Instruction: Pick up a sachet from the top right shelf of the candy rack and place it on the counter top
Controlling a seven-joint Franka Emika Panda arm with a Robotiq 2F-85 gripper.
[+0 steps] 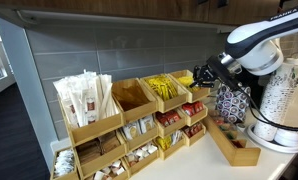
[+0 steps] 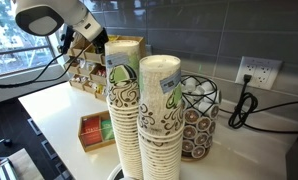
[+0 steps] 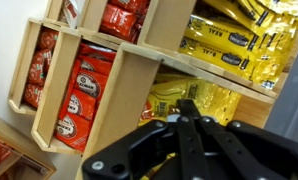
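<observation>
The candy rack (image 1: 99, 130) stands on the pale counter top (image 1: 194, 165) against the grey tiled wall; it also shows in an exterior view (image 2: 89, 75). Its top right shelf holds yellow sachets (image 1: 167, 90). My gripper (image 1: 202, 76) hovers just above that shelf, close to it. In the wrist view the yellow sachets (image 3: 234, 40) fill the bins ahead, and red sachets (image 3: 84, 95) fill the bins beside them. My gripper (image 3: 184, 105) has its fingers pressed together in front of yellow packets. I see nothing between the fingertips.
Two tall stacks of paper cups (image 2: 139, 110) stand near the front; they also show in an exterior view (image 1: 284, 90). A wire pod holder (image 2: 199, 115) and a low wooden tray (image 1: 234, 145) sit beside the rack. A wall outlet (image 2: 257, 72) has a cable.
</observation>
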